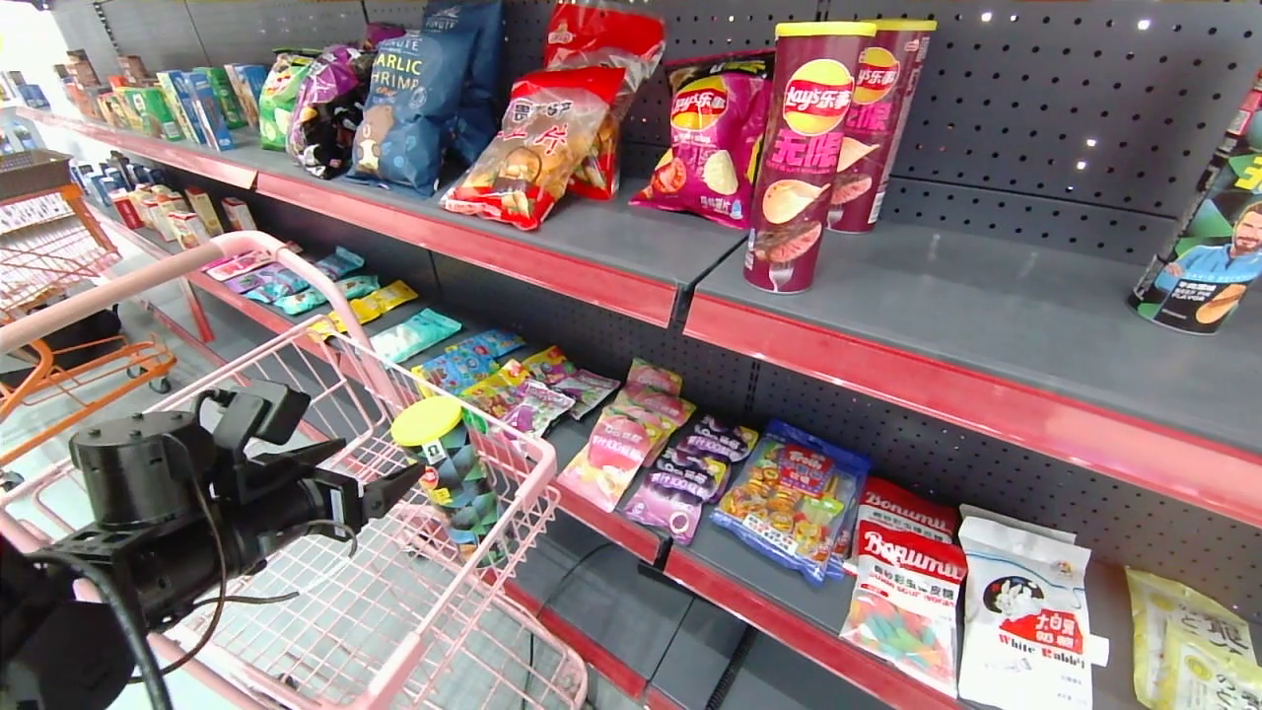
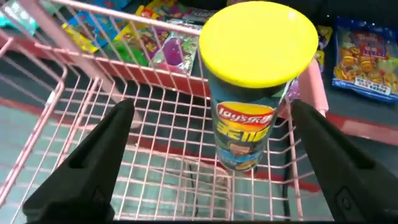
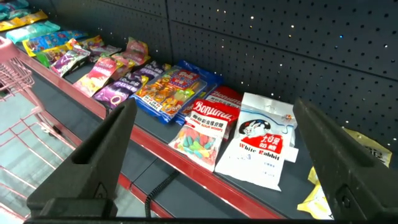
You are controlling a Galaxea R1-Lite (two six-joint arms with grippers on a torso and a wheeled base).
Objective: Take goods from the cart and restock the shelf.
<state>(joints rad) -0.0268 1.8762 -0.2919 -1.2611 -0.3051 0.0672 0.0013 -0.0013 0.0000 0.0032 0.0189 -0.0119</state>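
Can: yellow-lidded; stood upright inside the pink cart, at the corner nearest the shelf, lower left of centre in the head view
Left gripper: held over the cart; fingers spread wide, one on either side of the can, apart from it
Right gripper: fingers parted and empty; candy bags are seen beyond them
Shelf: upper board at upper right; two purple cans stood upright on it

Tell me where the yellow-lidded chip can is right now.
In the head view the chip can stands upright at lower left, inside the pink cart at its corner nearest the shelf, just ahead of the open left gripper.
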